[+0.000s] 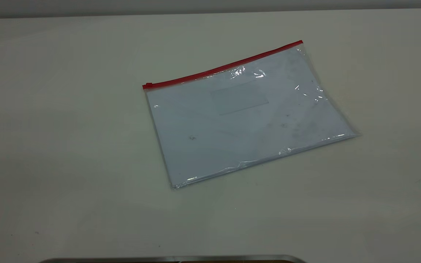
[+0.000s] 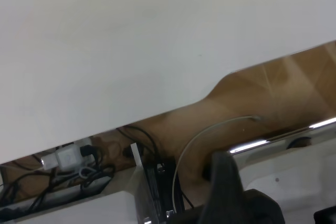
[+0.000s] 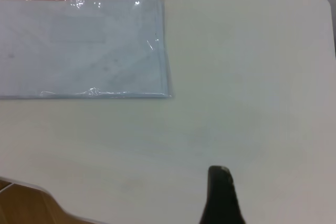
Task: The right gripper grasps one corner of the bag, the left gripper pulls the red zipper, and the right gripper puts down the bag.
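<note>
here the bag (image 1: 247,117) lies flat on the table (image 1: 68,146), its red zipper (image 1: 221,68) along the far edge. the right gripper (image 3: 221,195) hangs well apart from the bag's near corner, the left gripper (image 2: 228,192) hovers high over the table's edge, and i cannot tell either grip's state.

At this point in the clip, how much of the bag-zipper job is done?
Nothing looks done yet. The flat clear plastic bag lies untouched on the white table, its thin red zipper strip with the small red slider at the left end. Nothing is in hand: neither tool is near the bag; only a black tip of the right tool shows. Grasping a corner, pulling the zipper and setting down remain.
</note>
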